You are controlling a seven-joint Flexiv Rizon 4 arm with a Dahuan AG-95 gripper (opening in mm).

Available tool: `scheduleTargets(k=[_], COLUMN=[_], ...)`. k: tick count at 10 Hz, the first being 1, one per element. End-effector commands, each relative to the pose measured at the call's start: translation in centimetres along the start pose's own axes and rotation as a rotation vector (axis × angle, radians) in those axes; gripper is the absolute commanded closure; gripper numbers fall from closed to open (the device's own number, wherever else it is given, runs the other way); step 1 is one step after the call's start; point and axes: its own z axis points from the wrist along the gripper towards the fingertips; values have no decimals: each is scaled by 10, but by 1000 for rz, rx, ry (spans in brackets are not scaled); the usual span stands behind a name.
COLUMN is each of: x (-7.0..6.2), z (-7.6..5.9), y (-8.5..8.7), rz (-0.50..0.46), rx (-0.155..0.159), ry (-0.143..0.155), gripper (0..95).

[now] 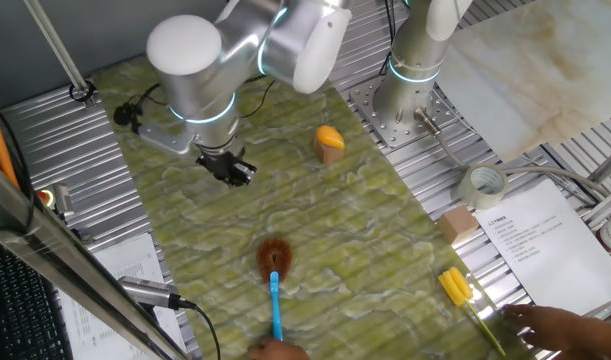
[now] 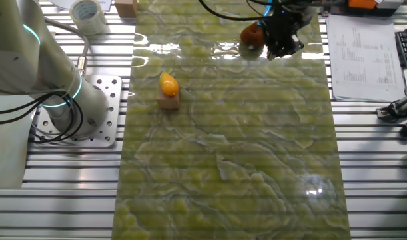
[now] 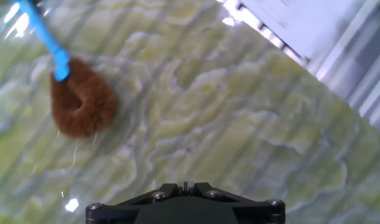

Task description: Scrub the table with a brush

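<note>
Brush lies flat on the green-yellow marbled bench, bristles toward the gripper, blue handle pointing to the near edge w/ a hand touching its end, prob. just setting it out for pickup. Gripper hangs above the bench, apart from the brush, holding nothing; can't tell if jaws are open or closed. Bench has ribbed metal panels either side; an orange-topped block stands mid-bench.

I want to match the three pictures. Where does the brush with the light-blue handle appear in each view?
One fixed view: the brush lies low in the middle, bristles up, handle toward the bottom edge.
The other fixed view: only its reddish-brown bristles show at the top, partly behind the end effector.
Hand view: upper left, the tuft on the table, handle running to the top-left corner.
Shared landmark: the green-yellow marbled table.
</note>
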Motion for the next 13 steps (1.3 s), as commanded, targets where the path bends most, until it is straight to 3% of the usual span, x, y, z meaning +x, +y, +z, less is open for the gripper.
scheduleTargets(k=[1, 5, 7, 9, 11, 13], x=[-15, -52, -63, -63, -63, -63], z=[7, 18, 19, 19, 19, 19], y=[13, 47, 53, 53, 53, 53], rz=[-148, -156, -177, -165, -166, -227], rx=[2, -12, -47, -29, 23, 19], ry=[-16, -42, -82, -58, -7, -8], gripper=[950, 950, 950, 950, 950, 950])
